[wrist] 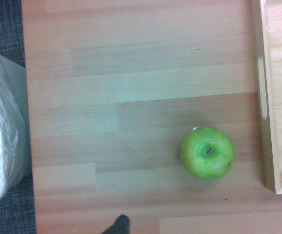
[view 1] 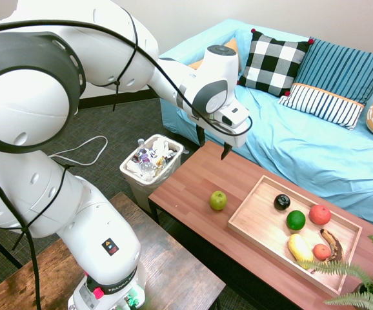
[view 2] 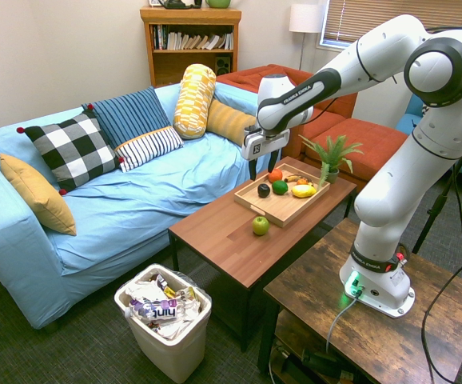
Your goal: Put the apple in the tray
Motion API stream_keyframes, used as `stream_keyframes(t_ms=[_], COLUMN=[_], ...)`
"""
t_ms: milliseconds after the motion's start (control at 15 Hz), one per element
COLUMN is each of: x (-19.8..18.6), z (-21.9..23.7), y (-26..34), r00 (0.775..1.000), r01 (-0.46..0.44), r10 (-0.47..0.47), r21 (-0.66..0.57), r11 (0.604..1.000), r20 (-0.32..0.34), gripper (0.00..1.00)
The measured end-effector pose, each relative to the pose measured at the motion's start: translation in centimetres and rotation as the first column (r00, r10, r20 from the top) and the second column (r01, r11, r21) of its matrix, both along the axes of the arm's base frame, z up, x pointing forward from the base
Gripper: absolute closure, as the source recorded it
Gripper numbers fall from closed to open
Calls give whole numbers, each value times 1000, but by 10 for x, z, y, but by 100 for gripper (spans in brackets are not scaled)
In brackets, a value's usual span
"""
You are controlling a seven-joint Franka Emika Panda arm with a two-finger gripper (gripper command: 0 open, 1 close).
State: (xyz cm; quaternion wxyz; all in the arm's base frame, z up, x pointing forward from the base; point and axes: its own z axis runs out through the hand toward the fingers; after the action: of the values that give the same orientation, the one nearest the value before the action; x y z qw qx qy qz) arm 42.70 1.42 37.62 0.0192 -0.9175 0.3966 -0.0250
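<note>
While the apple (view 1: 218,200) rests upright on the wooden coffee table (view 1: 188,169), just beside the tray (view 1: 264,226) and outside it, the gripper (view 1: 213,143) hovers above the table at the apple end of the tray, its two dark fingers spread wide with nothing between them. Inside the tray lie a black round fruit (view 1: 282,202), a glossy green fruit (view 1: 295,220), a larger red-orange fruit (view 1: 319,214), a smaller one (view 1: 321,252), a yellow fruit (view 1: 300,248) and a browned banana (view 1: 332,246). Near the tray's far end from the apple stands a fern (view 2: 332,154). Beyond the tray's long side is the blue-covered sofa (view 2: 147,188); past its apple end, off the table, stands a lined waste bin (view 2: 169,336).
</note>
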Motion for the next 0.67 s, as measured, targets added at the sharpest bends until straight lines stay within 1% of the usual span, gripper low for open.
stream_keyframes(t_ms=[267, 533, 667], x=[5, 13, 16], z=[-12, -49, -78], y=[-3, -35, -36], r00=[999, 994, 990], r01=[32, 101, 120], r10=[-32, -102, -122], r21=[-9, -18, -28], r11=[999, 995, 992], r20=[-11, -45, -71], gripper=[0, 0, 0])
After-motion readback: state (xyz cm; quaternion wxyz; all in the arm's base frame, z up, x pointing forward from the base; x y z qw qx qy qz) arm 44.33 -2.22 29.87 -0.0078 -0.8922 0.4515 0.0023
